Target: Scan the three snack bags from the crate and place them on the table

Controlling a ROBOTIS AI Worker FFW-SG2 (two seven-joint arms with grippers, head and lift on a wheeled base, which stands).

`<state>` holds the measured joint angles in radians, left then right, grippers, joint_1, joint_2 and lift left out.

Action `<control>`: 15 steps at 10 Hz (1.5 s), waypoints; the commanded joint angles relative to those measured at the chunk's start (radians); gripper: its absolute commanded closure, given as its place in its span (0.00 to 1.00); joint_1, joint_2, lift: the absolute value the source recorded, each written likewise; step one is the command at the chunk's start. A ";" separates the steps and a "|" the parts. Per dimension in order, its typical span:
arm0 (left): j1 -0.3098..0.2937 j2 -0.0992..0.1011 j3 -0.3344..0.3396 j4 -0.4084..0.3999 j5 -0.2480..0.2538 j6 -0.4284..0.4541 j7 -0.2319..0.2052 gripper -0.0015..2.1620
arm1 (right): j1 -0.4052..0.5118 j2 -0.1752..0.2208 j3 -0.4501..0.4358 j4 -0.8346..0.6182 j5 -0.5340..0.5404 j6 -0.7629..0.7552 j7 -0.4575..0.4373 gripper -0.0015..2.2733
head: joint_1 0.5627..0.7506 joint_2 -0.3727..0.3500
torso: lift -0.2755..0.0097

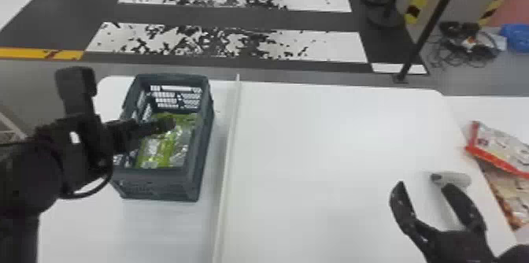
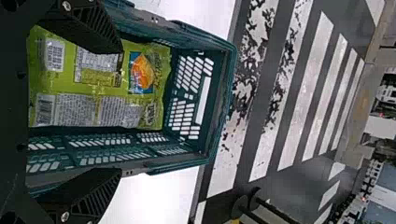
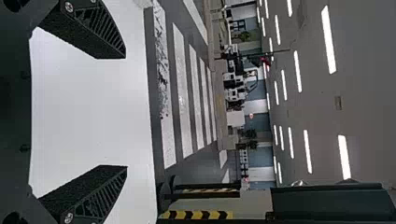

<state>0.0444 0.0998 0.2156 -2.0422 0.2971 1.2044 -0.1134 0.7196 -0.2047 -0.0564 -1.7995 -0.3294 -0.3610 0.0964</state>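
Table (image 1: 315,144): white, across the lower frame
Crate (image 1: 169,183): left of centre, upright
Left gripper (image 1: 169,123): at left over the crate, fingers spread
Right gripper (image 1: 424,186): lower right, fingers spread
Green snack bag (image 1: 157,152): inside the crate
Red-and-white bag (image 1: 498,146): right edge
Grey cylinder (image 1: 459,179): lower right

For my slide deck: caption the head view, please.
Left gripper over the crate and its green snack packaging; right gripper open.
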 commanded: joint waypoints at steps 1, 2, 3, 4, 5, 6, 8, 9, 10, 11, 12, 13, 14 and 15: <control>-0.075 0.000 -0.044 0.106 -0.046 -0.009 0.004 0.05 | 0.020 -0.008 -0.010 -0.012 -0.056 0.001 0.023 0.04 | 0.70 0.48 | 0.84; -0.127 0.001 -0.064 0.189 -0.064 -0.015 0.006 0.05 | 0.024 -0.008 -0.013 -0.014 -0.063 0.001 0.034 0.04 | 0.70 0.46 | 0.84; -0.169 0.003 -0.081 0.264 -0.084 -0.024 0.009 0.05 | 0.024 -0.008 -0.013 0.000 -0.066 -0.002 0.037 0.04 | 0.70 0.46 | 0.84; -0.193 0.015 -0.096 0.312 -0.087 -0.030 0.018 0.10 | 0.024 -0.008 -0.013 0.009 -0.071 -0.005 0.046 0.04 | 0.70 0.45 | 0.84; -0.199 0.015 -0.104 0.326 -0.110 -0.039 0.023 0.10 | 0.029 -0.008 -0.014 0.012 -0.074 -0.011 0.048 0.04 | 0.70 0.45 | 0.84; -0.210 0.017 -0.108 0.336 -0.122 -0.033 0.031 0.10 | 0.032 -0.012 -0.016 0.012 -0.082 -0.023 0.049 0.04 | 0.70 0.46 | 0.84; -0.238 0.026 -0.125 0.356 -0.170 0.041 0.043 0.10 | 0.040 -0.016 -0.016 0.011 -0.092 -0.060 0.049 0.04 | 0.70 0.46 | 0.84; -0.250 0.037 -0.133 0.373 -0.170 0.062 0.043 0.10 | 0.041 -0.019 -0.017 0.011 -0.105 -0.063 0.063 0.04 | 0.70 0.47 | 0.84; -0.268 0.044 -0.150 0.389 -0.191 0.117 0.037 0.10 | 0.041 -0.021 -0.020 0.009 -0.137 -0.063 0.072 0.04 | 0.70 0.48 | 0.84; -0.293 0.044 -0.170 0.405 -0.219 0.163 0.034 0.10 | 0.046 -0.022 -0.022 0.008 -0.140 -0.088 0.075 0.04 | 0.70 0.48 | 0.84; -0.316 0.044 -0.185 0.430 -0.228 0.172 0.034 0.10 | 0.050 -0.024 -0.025 0.008 -0.141 -0.109 0.075 0.04 | 0.70 0.48 | 0.84; -0.342 0.043 -0.194 0.473 -0.227 0.172 0.034 0.10 | 0.050 -0.027 -0.028 0.009 -0.152 -0.109 0.075 0.04 | 0.70 0.47 | 0.84; -0.373 0.043 -0.210 0.533 -0.227 0.157 0.032 0.10 | 0.049 -0.027 -0.026 0.011 -0.152 -0.109 0.075 0.04 | 0.70 0.46 | 0.84; -0.397 0.040 -0.211 0.593 -0.227 0.105 0.027 0.10 | 0.049 -0.025 -0.025 0.011 -0.148 -0.109 0.075 0.04 | 0.70 0.46 | 0.84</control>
<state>-0.3383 0.1413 0.0074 -1.4828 0.0702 1.3347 -0.0866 0.7688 -0.2303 -0.0825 -1.7886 -0.4795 -0.4700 0.1718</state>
